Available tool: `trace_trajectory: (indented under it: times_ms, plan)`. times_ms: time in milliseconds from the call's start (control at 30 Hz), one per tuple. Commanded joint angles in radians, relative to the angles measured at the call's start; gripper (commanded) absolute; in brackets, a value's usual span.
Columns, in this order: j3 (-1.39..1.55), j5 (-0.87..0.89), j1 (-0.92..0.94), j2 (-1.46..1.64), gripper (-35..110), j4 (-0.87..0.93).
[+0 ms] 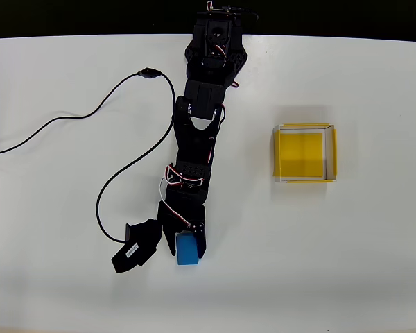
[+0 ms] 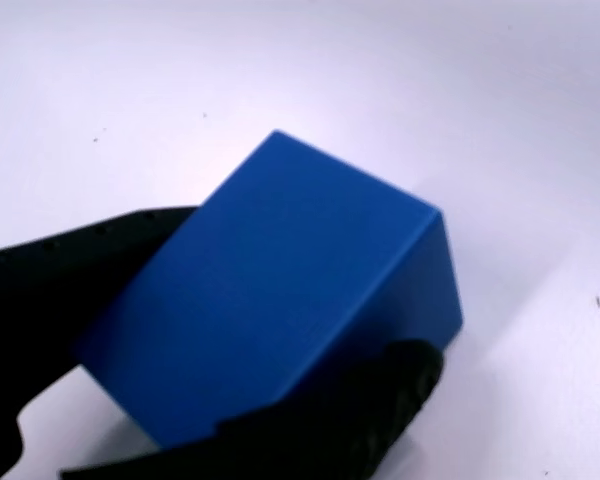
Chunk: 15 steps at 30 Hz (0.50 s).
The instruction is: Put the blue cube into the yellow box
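In the overhead view, the black arm (image 1: pixel 197 132) reaches from the top edge of the white worktop (image 1: pixel 347 263) down toward the lower middle. Its pincer (image 1: pixel 187 244) sits over the blue cube (image 1: pixel 188 250), with one black finger against the cube's left side and the other against its right side, so the fingers are spread only as far as the cube's width and pinch it between them. The cube's lower end pokes out past the fingertips. The yellow box (image 1: pixel 306 152) lies well apart from the cube, to the right and higher in the picture, open side up, with its yellow floor bare. A black cable (image 1: pixel 76 116) trails across the left part of the worktop.

In the wrist view, the blue cube (image 2: pixel 280 300) lies tilted across the frame, close to the lens. A black finger (image 2: pixel 70 260) presses on its left face and the other black finger (image 2: pixel 370 400) touches its lower right edge, the pincer (image 2: pixel 230 340) clamped on the cube. Whether the cube rests on the white worktop (image 2: pixel 460 90) or is raised cannot be told.
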Motion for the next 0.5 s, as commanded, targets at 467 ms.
trace_trajectory:
  times_ms: [467]
  plan:
    - [0.003,-0.043,0.006,0.291,15,0.021]
